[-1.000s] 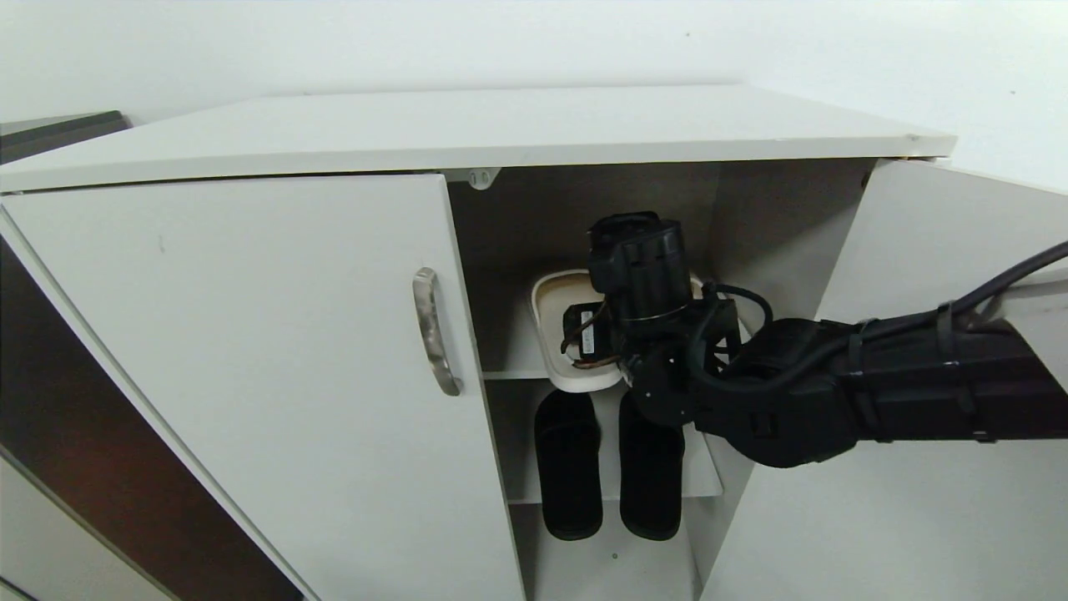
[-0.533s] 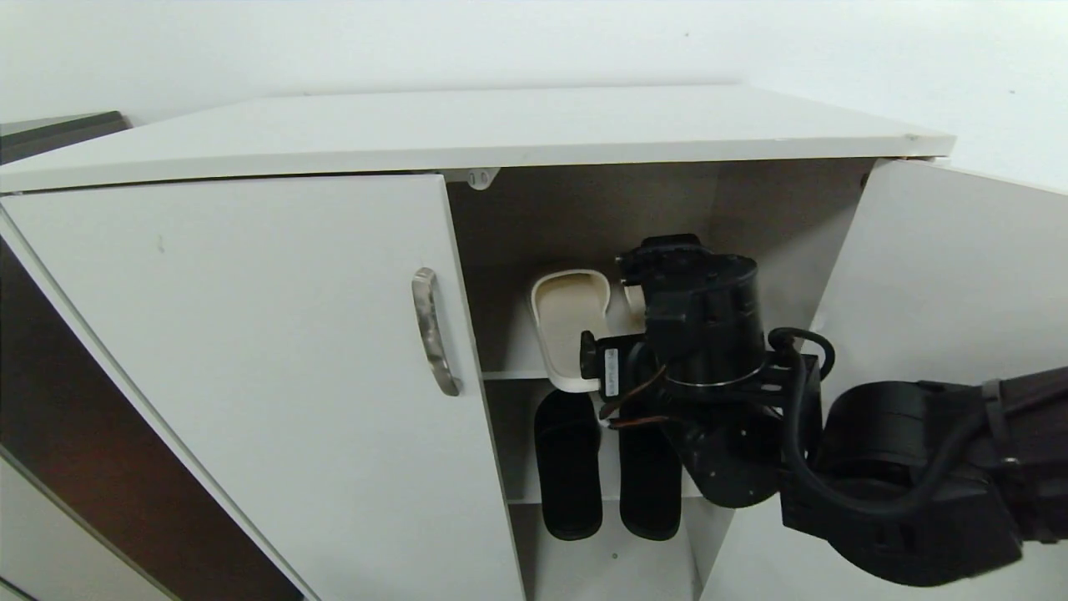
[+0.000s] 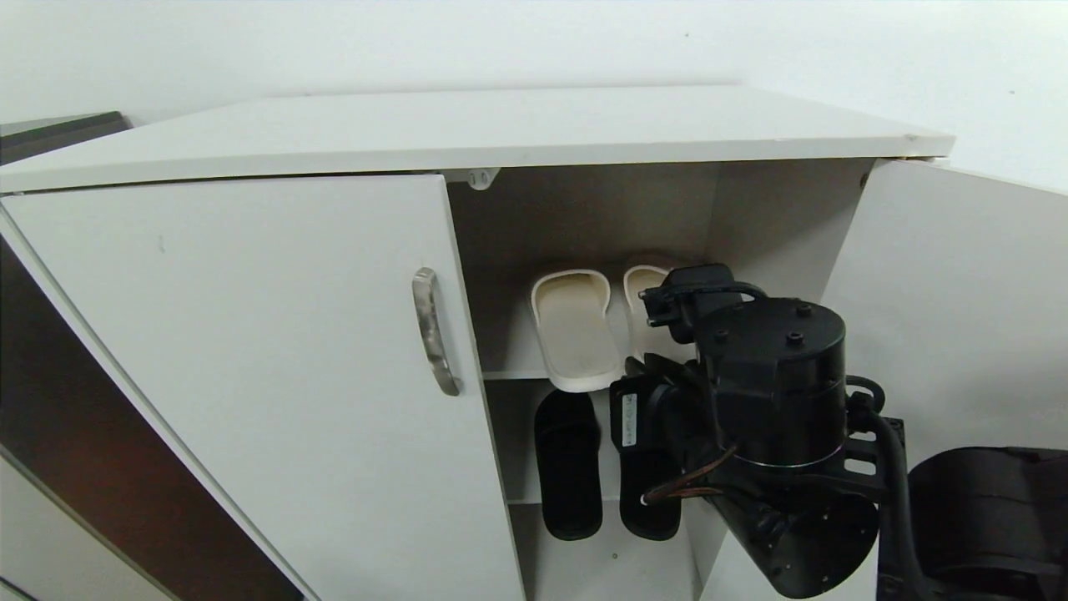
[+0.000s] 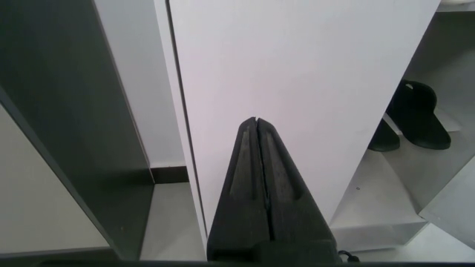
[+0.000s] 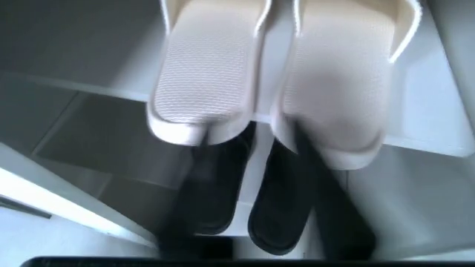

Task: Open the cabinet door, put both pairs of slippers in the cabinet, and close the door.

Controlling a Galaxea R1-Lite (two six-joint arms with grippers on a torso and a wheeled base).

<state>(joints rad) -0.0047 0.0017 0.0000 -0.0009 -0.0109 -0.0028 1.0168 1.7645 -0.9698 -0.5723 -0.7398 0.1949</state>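
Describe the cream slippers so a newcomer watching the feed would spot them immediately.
Start at the white cabinet, whose right door stands open. Inside, on the upper shelf, the cream slippers lie side by side, near ends overhanging the shelf edge. The black slippers one shelf below are the only other pair; these are the pale ones.

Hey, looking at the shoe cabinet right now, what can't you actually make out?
Head view: the right white slipper and right black slipper are partly covered by the right arm.
Head view: the left door hides whatever is behind it.
Right wrist view: the black pair is blurred, its front ends hidden under the upper shelf.
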